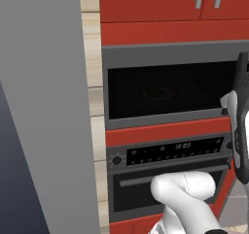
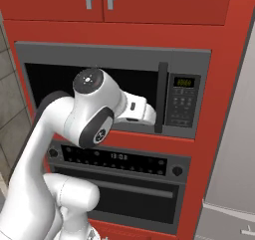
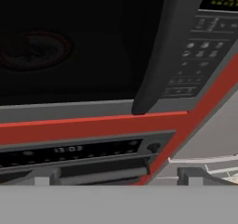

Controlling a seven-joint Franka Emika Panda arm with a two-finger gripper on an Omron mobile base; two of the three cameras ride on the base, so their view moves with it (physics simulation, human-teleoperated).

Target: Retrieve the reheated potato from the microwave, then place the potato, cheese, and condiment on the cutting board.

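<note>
The microwave (image 2: 112,92) door is closed. Its handle (image 3: 165,51) stands up tall. I cannot tell how wide my gripper is.

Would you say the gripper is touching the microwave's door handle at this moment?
Cannot tell. In the hand view the handle looms close above the fingertips, but neither contact nor a gap shows plainly; in the right base view the fingertips cannot be made out.

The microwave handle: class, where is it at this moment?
In the right base view the microwave handle stands upright at the door's right edge, beside the keypad, above the oven.
</note>
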